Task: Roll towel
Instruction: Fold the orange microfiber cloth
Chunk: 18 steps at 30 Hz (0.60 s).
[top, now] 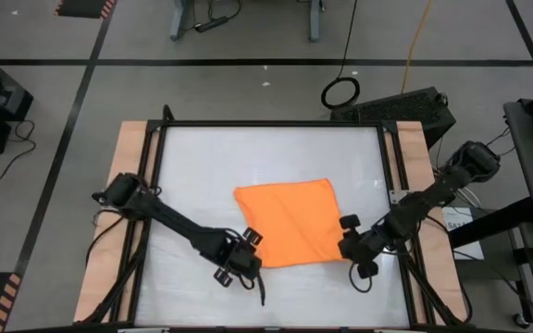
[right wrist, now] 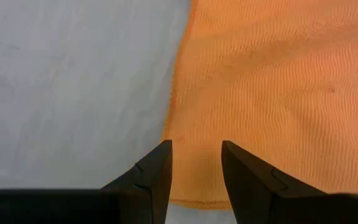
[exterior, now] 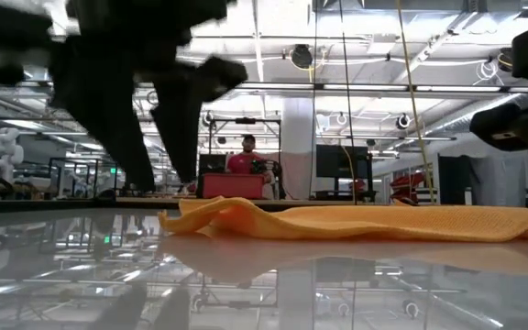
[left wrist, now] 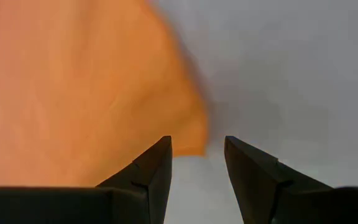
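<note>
At the near edge of a glossy white tabletop (top: pixel 202 176), both dark two-finger grippers, left (left wrist: pixel 197 163) and right (right wrist: pixel 196 163), hover open-fingered over the near corners of a flat orange cloth towel (top: pixel 291 222), apparently about to pinch before rolling.

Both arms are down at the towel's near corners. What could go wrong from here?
1. The left pincer is open right at the towel corner tip; closing could miss the cloth.
2. The right pincer straddles the side edge just short of its corner; a thin bite may slip.
3. The towel lies wrinkled and skewed, so the roll may start crooked.
</note>
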Each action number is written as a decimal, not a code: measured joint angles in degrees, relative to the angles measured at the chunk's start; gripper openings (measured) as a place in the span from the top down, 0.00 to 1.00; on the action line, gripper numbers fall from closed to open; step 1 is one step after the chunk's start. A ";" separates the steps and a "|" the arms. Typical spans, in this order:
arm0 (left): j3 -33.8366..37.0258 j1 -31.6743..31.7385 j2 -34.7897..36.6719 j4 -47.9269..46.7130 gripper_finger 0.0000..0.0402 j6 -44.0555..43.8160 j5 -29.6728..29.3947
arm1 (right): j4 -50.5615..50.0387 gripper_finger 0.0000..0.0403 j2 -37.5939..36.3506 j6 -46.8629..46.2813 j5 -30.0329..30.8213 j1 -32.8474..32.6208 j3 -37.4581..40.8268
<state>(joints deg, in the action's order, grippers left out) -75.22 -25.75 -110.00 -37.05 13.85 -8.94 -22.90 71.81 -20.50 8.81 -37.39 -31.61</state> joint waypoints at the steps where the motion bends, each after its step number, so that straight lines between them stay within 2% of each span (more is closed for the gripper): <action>1: 0.00 0.10 -1.00 -0.05 0.61 -0.01 -0.50 | -0.12 0.68 0.00 -0.71 0.51 -0.56 -0.01; 10: -0.24 1.67 -5.00 0.19 0.64 -2.22 1.06 | -2.20 0.68 0.00 -7.14 2.18 -4.31 0.02; 13: -0.16 1.54 -4.80 0.34 0.73 -3.22 0.89 | -3.52 0.68 0.00 -8.45 3.22 -5.57 0.00; 18: -0.09 0.40 -4.70 0.32 0.95 -4.48 0.54 | -5.56 0.68 0.00 -8.97 3.64 -7.28 0.00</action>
<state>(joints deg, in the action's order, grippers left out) -75.31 -25.35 -114.69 -36.73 9.37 -8.40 -28.46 71.81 -29.47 12.45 -44.67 -31.61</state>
